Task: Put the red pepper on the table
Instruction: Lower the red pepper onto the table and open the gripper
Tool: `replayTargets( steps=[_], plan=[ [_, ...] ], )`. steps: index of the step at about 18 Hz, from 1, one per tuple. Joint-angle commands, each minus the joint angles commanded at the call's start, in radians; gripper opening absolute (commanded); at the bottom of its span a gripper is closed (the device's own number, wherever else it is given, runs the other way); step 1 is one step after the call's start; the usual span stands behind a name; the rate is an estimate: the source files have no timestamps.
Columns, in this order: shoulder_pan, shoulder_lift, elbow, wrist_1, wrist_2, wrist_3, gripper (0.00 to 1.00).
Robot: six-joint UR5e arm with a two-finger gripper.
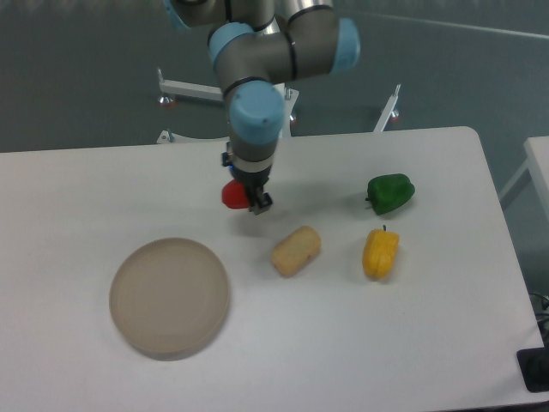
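The red pepper is a small glossy red shape held between the fingers of my gripper, which points down over the white table, a little behind its middle. Only the pepper's left part shows; the rest is hidden behind the fingers. The gripper is shut on the pepper. The pepper hangs well above the tabletop.
A round beige-grey plate lies at the front left. A tan potato-like piece lies right of the gripper, a yellow pepper further right, a green pepper behind it. The table's right edge is near the green pepper.
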Motion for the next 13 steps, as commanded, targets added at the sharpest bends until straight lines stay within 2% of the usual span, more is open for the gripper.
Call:
replayTargets(
  steps=[4, 5, 6, 7, 8, 13],
  plan=[
    [-0.002, -0.032, -0.005, 0.006, 0.003, 0.014, 0.21],
    [0.000, -0.035, -0.003, 0.011, 0.003, 0.014, 0.28],
    [0.002, -0.038, -0.003, 0.026, 0.003, 0.015, 0.47],
    [0.002, -0.048, -0.003, 0.046, 0.005, 0.012, 0.84],
    [0.002, -0.051, -0.003, 0.058, 0.005, 0.008, 1.00],
    [0.009, -0.051, 0.024, 0.071, 0.005, 0.003, 1.00]
  ],
)
